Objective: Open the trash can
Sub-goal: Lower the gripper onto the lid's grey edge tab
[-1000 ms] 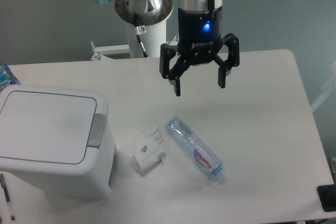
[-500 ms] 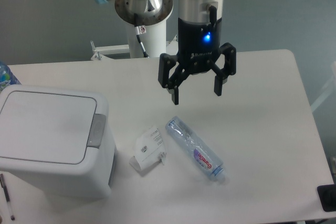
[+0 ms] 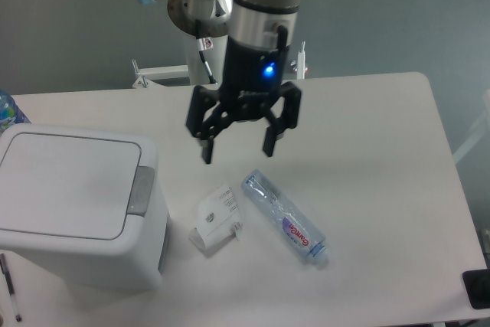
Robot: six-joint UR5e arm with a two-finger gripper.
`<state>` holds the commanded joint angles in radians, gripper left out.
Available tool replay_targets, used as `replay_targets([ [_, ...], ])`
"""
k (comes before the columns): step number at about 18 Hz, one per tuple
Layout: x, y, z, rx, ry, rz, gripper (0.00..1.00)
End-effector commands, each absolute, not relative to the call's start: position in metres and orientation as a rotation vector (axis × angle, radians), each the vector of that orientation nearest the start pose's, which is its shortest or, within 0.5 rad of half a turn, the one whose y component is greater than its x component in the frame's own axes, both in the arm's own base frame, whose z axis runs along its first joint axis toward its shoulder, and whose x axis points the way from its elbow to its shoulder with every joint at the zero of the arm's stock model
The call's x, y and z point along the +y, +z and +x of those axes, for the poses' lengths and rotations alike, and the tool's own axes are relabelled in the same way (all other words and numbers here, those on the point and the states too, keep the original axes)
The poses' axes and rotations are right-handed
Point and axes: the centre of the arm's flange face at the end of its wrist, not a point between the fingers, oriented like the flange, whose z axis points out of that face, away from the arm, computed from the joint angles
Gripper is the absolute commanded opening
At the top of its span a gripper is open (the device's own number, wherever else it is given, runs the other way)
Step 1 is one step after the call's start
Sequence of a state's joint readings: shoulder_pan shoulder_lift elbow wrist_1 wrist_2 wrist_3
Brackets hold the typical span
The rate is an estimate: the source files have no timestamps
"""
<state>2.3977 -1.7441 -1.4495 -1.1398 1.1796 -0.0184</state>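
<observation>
The trash can is a large white plastic bin, boxy with rounded corners, standing upright at the near left of the table. Its flat white lid lies shut and level on top, set within a raised rim, and a grey push-button tab sits at the middle of the lid's right edge. The bin's left side runs out of view at the picture's left edge, and its right wall, in shadow, drops straight to the tabletop.
</observation>
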Motion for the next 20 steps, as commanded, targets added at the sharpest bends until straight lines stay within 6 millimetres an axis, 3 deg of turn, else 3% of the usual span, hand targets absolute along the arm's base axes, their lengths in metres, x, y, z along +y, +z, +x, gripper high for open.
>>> replay_targets([
  [12, 0.558, 0.486, -0.289, -0.922, -0.328, -2.509, 1.0],
  [20, 0.56, 0.484, -0.288, -0.92, -0.331, -2.513, 1.0],
])
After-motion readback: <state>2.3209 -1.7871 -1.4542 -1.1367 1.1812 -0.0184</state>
